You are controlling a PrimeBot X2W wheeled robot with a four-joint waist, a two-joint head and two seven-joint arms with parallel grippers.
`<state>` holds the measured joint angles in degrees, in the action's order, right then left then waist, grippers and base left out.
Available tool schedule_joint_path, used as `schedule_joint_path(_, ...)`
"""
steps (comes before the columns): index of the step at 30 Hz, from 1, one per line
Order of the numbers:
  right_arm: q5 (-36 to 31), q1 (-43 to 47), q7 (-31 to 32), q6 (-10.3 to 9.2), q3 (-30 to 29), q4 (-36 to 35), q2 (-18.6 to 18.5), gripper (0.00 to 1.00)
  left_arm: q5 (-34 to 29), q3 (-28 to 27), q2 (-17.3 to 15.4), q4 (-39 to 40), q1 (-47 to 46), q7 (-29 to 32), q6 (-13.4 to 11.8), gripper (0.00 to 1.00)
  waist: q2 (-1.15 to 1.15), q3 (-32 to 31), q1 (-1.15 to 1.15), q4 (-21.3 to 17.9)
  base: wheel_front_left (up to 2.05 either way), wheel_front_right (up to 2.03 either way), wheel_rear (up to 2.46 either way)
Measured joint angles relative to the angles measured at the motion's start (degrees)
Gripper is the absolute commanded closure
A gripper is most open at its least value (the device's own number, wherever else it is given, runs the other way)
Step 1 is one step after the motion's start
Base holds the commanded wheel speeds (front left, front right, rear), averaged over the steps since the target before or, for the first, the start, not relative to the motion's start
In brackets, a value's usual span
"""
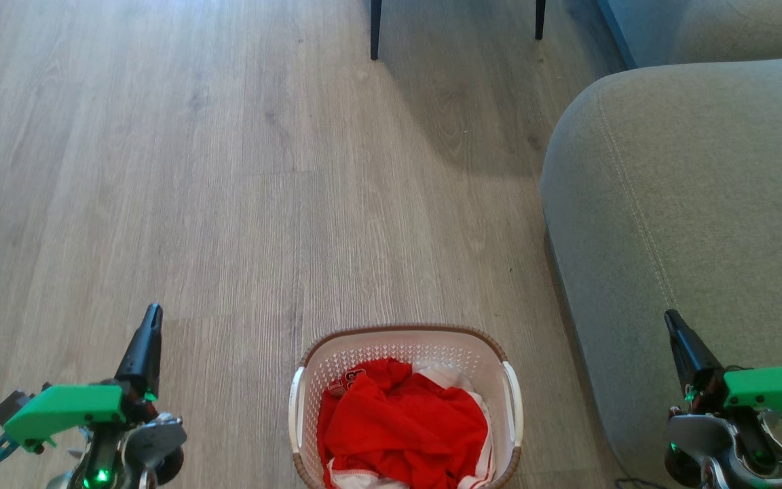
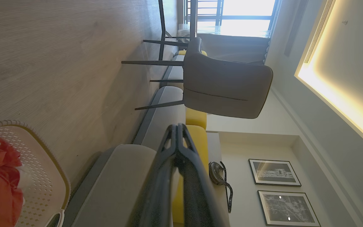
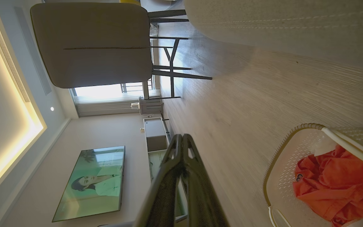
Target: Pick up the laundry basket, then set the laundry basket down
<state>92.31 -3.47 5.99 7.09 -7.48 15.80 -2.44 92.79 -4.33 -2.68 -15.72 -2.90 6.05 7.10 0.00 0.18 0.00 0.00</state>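
Laundry basket (image 1: 401,329) on floor (image 1: 228,170), near its sofa-side edge, between our claws. Left claw (image 1: 153,311) and right claw (image 1: 670,317) both closed, empty, well apart from basket. Risks as we judge them: uneven lift tilts basket and spills clothes (image 1: 404,421); right claw snags sofa (image 1: 669,170).

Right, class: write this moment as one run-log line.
phase: before pickup | laundry basket: on floor, untouched | left gripper: shut, empty | right gripper: shut, empty

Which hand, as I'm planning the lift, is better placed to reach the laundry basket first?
Left, slightly. The left hand has bare floor between it and the laundry basket; the right hand sits close by the sofa. Both are shut, about equally far.
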Motion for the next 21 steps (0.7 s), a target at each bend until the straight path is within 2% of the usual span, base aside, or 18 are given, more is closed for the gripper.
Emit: schedule_joint_path(21, 0.0, 0.0, 0.0, 0.0, 0.0, 0.0, 0.0, 1.0, 0.0, 0.0, 0.0, 0.0, -0.1, 0.0, 0.0, 1.0, 0.0, 0.0, 0.0, 0.0, 0.0, 0.0, 0.0)
